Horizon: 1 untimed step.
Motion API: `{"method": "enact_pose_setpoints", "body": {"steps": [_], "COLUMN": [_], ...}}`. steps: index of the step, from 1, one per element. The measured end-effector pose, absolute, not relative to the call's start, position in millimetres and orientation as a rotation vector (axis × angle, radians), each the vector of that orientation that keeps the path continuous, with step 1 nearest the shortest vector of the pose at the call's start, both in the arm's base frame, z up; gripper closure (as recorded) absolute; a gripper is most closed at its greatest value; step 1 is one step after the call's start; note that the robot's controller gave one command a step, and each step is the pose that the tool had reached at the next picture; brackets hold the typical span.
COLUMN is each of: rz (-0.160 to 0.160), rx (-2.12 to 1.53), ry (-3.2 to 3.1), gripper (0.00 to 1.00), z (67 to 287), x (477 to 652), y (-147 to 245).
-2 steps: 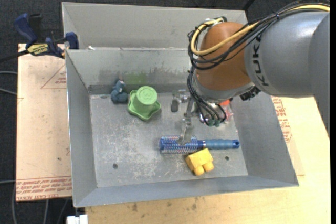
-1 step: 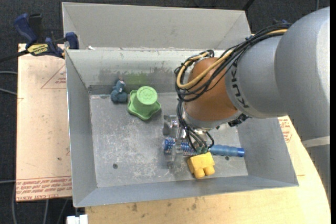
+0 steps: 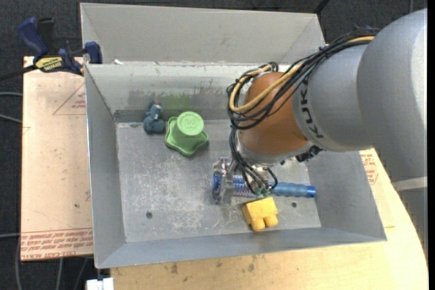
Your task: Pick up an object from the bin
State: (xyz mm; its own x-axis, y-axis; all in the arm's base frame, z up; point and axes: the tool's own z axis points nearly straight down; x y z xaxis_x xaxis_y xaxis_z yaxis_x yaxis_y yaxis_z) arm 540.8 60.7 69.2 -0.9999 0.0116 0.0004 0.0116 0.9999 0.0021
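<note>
Our hand sits low in the bin, near its front edge beside a yellow block. We cannot tell whether it is wide or narrow, and judge nothing lifted yet.

The sheet-metal bin is dull grey, its floor scuffed with paler scratches. At ten o'clock on the floor sits a light green lobed plastic cup; at its nine o'clock, a small slate-blue plastic piece. At five o'clock lies a bright yellow plastic block, and toward four a glossy blue plastic rod. The wrist cover is orange, crossed by yellow and black cables. The arm is silver-grey, and the gripper is bare metal with blue touches.
</note>
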Motion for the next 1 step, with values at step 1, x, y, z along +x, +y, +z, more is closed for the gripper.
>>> {"method": "enact_pose_setpoints", "body": {"steps": [1], "rz": [-0.002], "rx": [0.047], "ry": [-3.151], "gripper": [1.00], "z": [219.5], "x": [544.1], "y": [58.5]}}
